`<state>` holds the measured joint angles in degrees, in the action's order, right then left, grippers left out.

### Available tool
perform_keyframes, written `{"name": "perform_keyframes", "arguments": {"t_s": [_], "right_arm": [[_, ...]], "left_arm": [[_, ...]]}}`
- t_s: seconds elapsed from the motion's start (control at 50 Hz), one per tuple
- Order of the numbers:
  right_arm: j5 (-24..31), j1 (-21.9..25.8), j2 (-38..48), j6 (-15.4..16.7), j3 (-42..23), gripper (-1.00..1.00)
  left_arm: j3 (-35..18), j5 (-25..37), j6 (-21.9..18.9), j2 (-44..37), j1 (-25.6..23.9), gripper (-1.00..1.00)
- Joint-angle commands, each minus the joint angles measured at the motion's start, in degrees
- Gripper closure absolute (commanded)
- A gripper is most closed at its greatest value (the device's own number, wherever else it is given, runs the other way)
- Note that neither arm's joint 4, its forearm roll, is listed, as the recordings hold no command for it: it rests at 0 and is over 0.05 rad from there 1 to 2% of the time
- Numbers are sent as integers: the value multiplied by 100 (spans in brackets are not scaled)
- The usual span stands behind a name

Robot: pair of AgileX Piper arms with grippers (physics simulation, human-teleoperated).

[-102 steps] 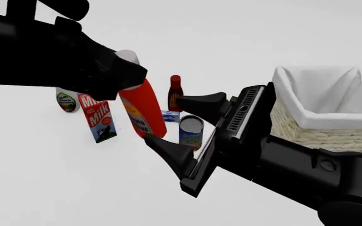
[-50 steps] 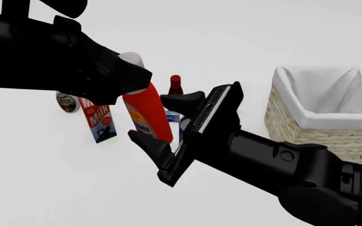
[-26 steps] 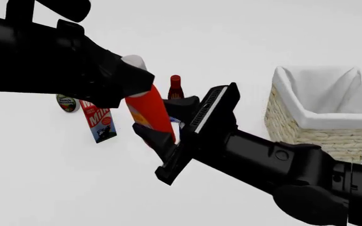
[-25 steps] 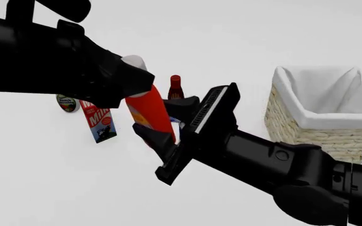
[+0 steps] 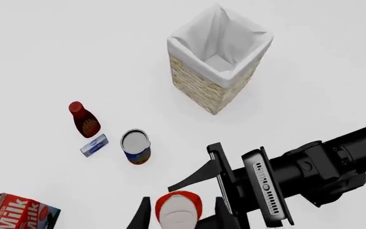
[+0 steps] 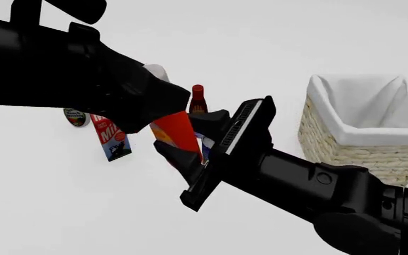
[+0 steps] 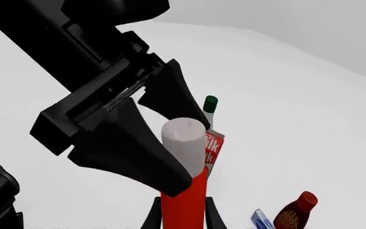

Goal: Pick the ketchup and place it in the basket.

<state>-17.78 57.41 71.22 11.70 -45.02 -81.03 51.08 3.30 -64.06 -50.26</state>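
Front view: the ketchup [image 6: 178, 134], a red-orange squeeze bottle with a whitish cap, is tilted and lifted off the white bench [image 6: 62, 202], held by the right arm. The left gripper [image 6: 158, 98] is open around the bottle at its cap end; in the right wrist view its two black fingers [image 7: 129, 145] stand open on opposite sides of the whitish cap [image 7: 184, 135]. The right gripper [image 6: 189, 138] closes on the lower red body, one finger in front of the bottle and the other behind it; in the right wrist view its fingertips [image 7: 152, 217] press on either side of the red body.

The basket [image 6: 331, 135], pale wicker with a white cloth lining, stands on the bench well to the right of the bottle, and nothing can be seen inside it in the left wrist view.

Behind the bottle stand a slim dark bottle with a red cap [image 6: 197, 99] and a milk carton [image 6: 110, 137]; a round labelled container [image 6: 76, 117] is partly hidden by the left arm. The left wrist view also shows an open can [image 5: 136, 145] and a small blue-and-white packet [image 5: 94, 145] lying near the dark bottle, well apart from the basket. A green-capped white bottle [image 7: 210, 109] shows in the right wrist view beyond the carton.
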Motion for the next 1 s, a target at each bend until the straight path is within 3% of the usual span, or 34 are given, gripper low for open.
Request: {"name": "perform_keyframes", "arguments": {"t_s": [0.02, 0.46, 0.64, 0.76, 0.9, 0.96, 1.0], "right_arm": [[-16, -11, -86, -28, 43, 100], [-101, -18, -295, -71, 374, 100], [-83, -92, -326, -78, 351, 100], [-106, -185, -319, -72, 368, 100], [-68, -298, -390, -80, 354, 100], [-41, -373, -441, -99, 346, 100], [-28, -435, -466, -100, 343, 100]], "left_arm": [[-97, 4, 5, -27, -64, -100], [-603, -34, -38, -128, 35, -100], [-1356, 245, 259, -127, -18, -100], [-1660, 391, 238, -77, 104, -100], [-1706, 349, 344, 72, 371, -100], [-1455, 172, 318, 237, 525, -100], [-1247, 58, 509, 337, 635, -100]]}}
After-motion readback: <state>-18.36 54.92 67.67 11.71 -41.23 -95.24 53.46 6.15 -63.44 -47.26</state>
